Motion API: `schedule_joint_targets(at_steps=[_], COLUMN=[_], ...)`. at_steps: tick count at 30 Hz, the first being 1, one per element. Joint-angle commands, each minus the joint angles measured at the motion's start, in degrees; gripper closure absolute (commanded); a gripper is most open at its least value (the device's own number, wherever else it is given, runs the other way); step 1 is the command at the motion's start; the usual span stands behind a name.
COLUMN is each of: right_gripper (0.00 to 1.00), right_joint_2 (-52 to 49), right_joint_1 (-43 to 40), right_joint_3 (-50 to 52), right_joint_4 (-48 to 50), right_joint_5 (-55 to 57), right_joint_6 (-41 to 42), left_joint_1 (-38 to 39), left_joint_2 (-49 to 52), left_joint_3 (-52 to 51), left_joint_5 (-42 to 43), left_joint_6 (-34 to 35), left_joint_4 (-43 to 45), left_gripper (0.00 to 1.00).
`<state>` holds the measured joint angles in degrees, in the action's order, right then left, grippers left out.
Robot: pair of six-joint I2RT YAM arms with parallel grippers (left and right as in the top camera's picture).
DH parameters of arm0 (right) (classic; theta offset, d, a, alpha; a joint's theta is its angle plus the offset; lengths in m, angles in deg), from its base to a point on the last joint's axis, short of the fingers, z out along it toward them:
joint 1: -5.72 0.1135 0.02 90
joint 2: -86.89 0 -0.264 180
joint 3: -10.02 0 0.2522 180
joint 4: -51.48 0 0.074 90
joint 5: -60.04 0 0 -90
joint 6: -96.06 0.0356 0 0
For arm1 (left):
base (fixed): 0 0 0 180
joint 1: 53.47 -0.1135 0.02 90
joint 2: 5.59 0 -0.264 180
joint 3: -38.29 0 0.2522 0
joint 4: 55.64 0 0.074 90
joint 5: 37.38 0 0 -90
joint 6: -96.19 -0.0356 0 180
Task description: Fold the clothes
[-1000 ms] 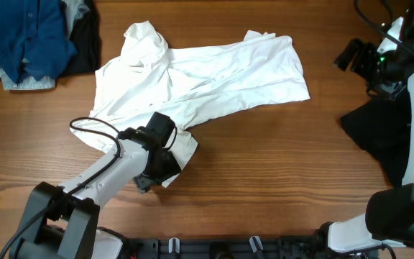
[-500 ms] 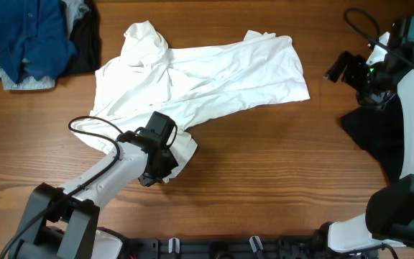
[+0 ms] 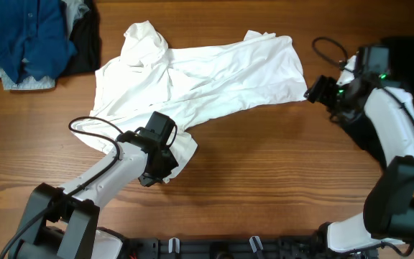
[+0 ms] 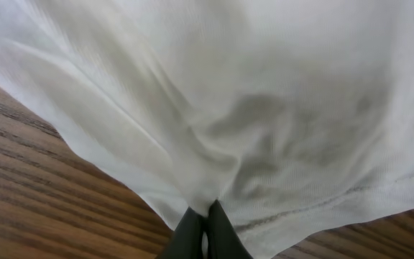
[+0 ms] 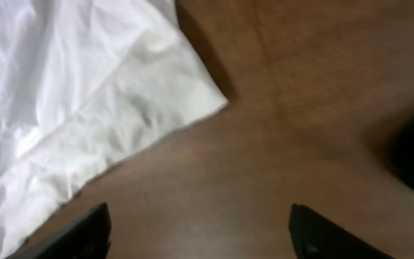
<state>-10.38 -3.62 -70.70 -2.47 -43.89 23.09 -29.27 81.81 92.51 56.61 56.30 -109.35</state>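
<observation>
blue pile (image 3: 27, 36) at far left. my left gripper (image 4: 205, 224) is pinched tight on the near hem of the white shirt (image 3: 192, 79), spread across the table (image 3: 264, 173). my right gripper (image 5: 196, 237) stands wide, holding nothing, just beside the shirt's right corner. black garment (image 3: 379, 137) at far right.

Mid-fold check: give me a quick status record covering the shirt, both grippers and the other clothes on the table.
white shirt: spread out and wrinkled across the middle of the table, not yet folded
left gripper: shut, pinching the shirt's near hem
right gripper: open and empty, over bare wood just off the shirt's right-hand corner
pile: blue, grey and black pieces bunched at the far left corner
black garment: at the right edge, partly under the right arm
</observation>
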Motion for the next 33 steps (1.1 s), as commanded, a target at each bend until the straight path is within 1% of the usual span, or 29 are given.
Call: schedule_joint_targets(at_steps=[1,4,9,16,17,18,19,20,21,24,28,31,33], right_gripper=[0.28,0.33,0.37,0.46,0.49,0.54,0.67,0.84,0.96,0.96,0.96,0.96,0.96], right_joint_2=[-1.6,-4.0,-9.7,-15.7,-16.1,-16.4,-16.5,-16.5,-16.5,-15.6,-11.2,-6.6,-3.3], right_joint_1=[1.6,1.9,1.9,1.9,1.9,1.9,1.9,1.9,1.9,1.4,-1.4,-5.1,-8.5], right_joint_3=[4.2,5.2,5.2,5.2,5.2,5.2,5.2,5.2,5.2,5.1,4.5,2.0,-1.1], right_joint_4=[7.5,12.3,18.3,21.9,22.0,22.1,22.2,22.2,22.3,22.3,19.9,14.9,9.7], right_joint_5=[-0.6,-0.1,-0.4,-1.2,-1.2,-1.2,-1.2,-1.1,-1.0,-0.9,1.5,2.4,2.5], right_joint_6=[2.3,4.1,4.2,5.6,5.7,5.6,5.6,5.6,5.6,5.6,4.4,0.5,-2.5], left_joint_1=[0.1,0.1,0.1,0.1,0.1,0.1,0.1,0.1,0.1,-0.1,-1.6,-3.8,-5.7], left_joint_2=[0.7,0.7,0.7,0.7,0.7,0.7,0.7,0.7,0.7,0.7,0.7,0.7,0.6], left_joint_3=[-1.6,-1.6,-1.6,-1.6,-1.6,-1.6,-1.6,-1.6,-1.6,-1.6,-1.6,-1.6,-1.5], left_joint_5=[1.5,1.5,0.9,0.4,0.4,0.4,0.2,0.2,0.0,-0.9,-1.0,-0.8,-0.8], left_joint_6=[0.0,0.1,0.1,0.1,0.1,0.1,0.1,0.1,0.1,0.1,0.1,-0.4,-0.4], left_joint_4=[0.5,0.6,0.6,0.6,0.6,0.6,0.6,0.6,0.6,0.6,0.5,-0.3,-1.7], left_gripper=[0.96,0.96,0.96,0.96,0.96,0.96,0.96,0.96,0.96,0.96,0.96,0.96,0.96])
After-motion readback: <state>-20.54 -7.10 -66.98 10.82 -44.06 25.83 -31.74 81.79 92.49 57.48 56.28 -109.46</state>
